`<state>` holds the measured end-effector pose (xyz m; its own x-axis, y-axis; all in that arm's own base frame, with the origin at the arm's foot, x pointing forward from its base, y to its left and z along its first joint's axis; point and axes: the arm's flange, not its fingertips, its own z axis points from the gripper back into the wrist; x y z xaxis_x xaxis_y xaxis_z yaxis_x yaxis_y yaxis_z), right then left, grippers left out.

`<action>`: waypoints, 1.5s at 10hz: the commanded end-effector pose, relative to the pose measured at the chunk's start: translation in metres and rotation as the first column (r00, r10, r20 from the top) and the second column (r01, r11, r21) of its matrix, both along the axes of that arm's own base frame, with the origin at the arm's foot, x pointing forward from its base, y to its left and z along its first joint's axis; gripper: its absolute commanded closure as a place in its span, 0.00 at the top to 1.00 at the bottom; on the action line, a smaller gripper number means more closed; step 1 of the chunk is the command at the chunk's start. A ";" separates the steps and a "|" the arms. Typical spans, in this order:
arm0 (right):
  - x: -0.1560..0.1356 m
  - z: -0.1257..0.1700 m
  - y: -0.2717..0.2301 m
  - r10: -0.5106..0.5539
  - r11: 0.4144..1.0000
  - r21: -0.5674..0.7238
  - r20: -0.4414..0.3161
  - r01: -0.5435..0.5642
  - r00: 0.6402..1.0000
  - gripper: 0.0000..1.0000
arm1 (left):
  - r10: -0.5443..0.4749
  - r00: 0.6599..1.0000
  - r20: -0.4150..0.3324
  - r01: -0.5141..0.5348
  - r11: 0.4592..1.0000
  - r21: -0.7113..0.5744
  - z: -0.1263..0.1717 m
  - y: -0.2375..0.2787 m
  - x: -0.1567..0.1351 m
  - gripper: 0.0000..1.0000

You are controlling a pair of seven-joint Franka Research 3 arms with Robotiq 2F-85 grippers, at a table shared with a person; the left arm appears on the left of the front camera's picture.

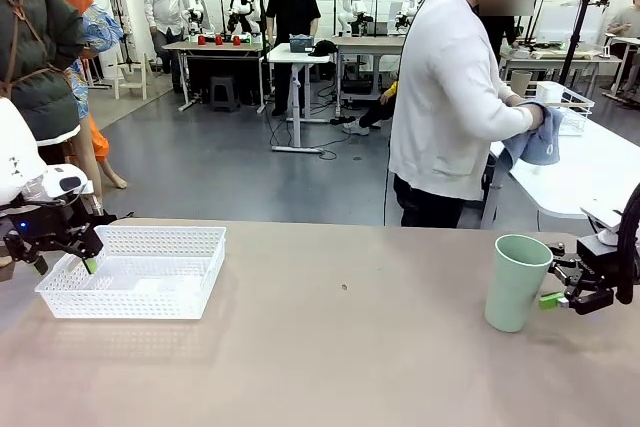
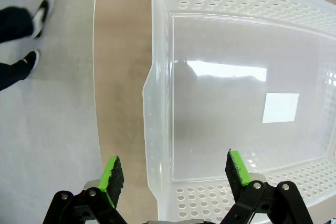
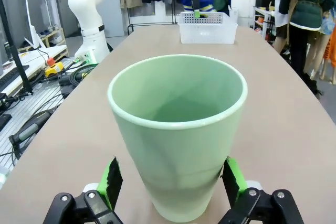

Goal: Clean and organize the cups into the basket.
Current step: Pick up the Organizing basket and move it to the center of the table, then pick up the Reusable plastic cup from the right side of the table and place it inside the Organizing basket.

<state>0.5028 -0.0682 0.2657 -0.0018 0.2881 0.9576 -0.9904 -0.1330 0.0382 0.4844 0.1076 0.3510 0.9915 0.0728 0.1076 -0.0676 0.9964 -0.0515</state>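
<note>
Straddling the white lattice basket's (image 1: 150,237) end wall in the front view, the left gripper (image 1: 65,265) is hanging spread, probably to steady it. The mint green cup (image 1: 517,282) is standing upright, well apart from the basket, with the right gripper (image 1: 556,277) beside it.

In the left wrist view, one of the pads (image 2: 113,174) is sitting outside the basket (image 2: 210,3) and one inside.

In the right wrist view, the fingers (image 3: 112,179) are gaping either side of the cup (image 3: 178,129), not yet pinching, seemingly lining up a side grasp.

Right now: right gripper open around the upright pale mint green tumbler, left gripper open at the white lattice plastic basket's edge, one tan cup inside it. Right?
No: the white lattice plastic basket is empty, as the left wrist view shows. Rest stands: right gripper open around the upright pale mint green tumbler, left gripper open at the basket's edge.
</note>
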 end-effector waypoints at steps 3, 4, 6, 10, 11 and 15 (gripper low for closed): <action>-0.004 -0.011 0.022 0.004 0.999 -0.032 -0.012 -0.004 1.000 1.00 | -0.030 1.000 -0.002 0.030 1.000 -0.005 -0.008 -0.003 0.004 1.00; -0.004 -0.016 0.027 0.012 0.999 -0.039 -0.017 -0.012 1.000 1.00 | -0.040 0.999 -0.005 0.040 0.999 -0.004 -0.010 -0.004 0.003 1.00; -0.003 -0.024 0.038 0.023 0.998 -0.058 -0.021 -0.024 1.000 1.00 | -0.043 0.999 -0.021 0.043 0.999 -0.014 -0.016 -0.003 0.005 1.00; 0.003 -0.033 0.055 0.034 0.998 -0.043 -0.032 -0.035 0.999 1.00 | -0.057 0.998 -0.036 0.057 0.998 0.009 -0.025 -0.005 0.005 1.00; 0.004 -0.034 0.059 0.039 0.998 -0.038 -0.030 -0.040 0.999 1.00 | -0.061 0.997 -0.046 0.061 0.998 0.008 -0.027 -0.006 0.005 1.00; 0.003 -0.034 0.064 0.068 0.997 -0.022 -0.015 -0.068 0.998 0.72 | -0.074 0.995 -0.072 0.074 0.997 -0.001 -0.032 -0.007 0.005 1.00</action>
